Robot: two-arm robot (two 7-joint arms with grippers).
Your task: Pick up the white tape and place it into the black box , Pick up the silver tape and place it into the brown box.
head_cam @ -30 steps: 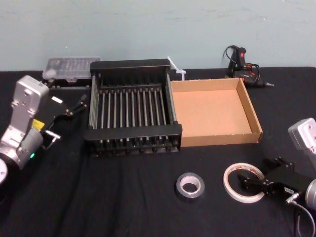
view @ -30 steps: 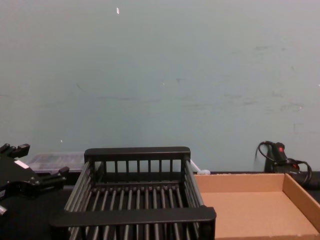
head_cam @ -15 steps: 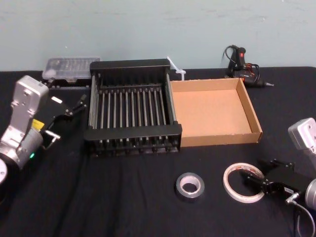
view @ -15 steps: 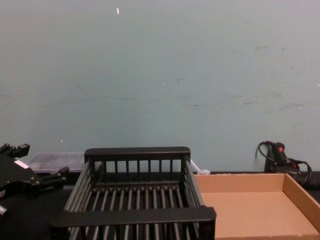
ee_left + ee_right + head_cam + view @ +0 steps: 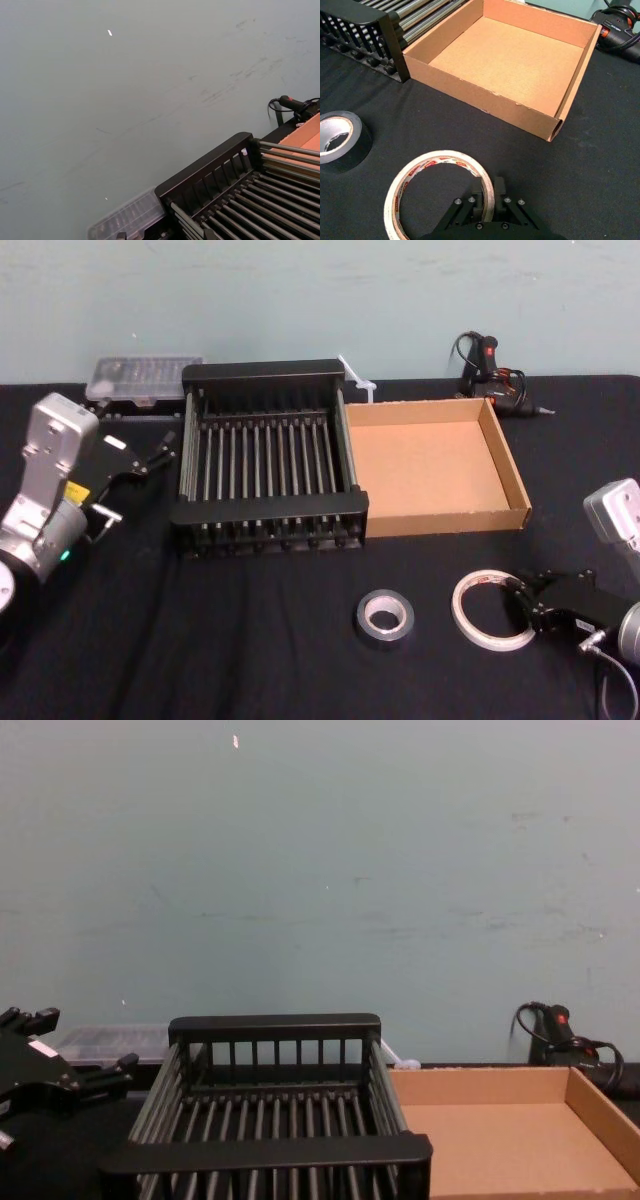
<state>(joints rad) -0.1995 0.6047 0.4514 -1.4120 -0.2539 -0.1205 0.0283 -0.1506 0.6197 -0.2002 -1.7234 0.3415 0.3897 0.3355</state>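
Right gripper (image 5: 518, 602) sits low at 4 o'clock on the black desk (image 5: 250, 670), jaws nearly closed, pinching the 3 o'clock rim of the white tape (image 5: 460, 615). The roll lies flat on the desk. Silver tape (image 5: 385, 636) lies flat at 9 o'clock of the white roll, apart from it. Brown box (image 5: 440, 520) is at 12 o'clock of the white tape. Black box (image 5: 270, 508) is at 11 o'clock, touching the brown box's side. Behind the boxes are a clear plastic case (image 5: 135, 378) at 11 o'clock, a glue gun (image 5: 490, 365) at 1 o'clock and a white plastic piece (image 5: 355, 378). Left gripper (image 5: 147, 478) is parked at 9 o'clock beside the black box, jaws apart, holding nothing.
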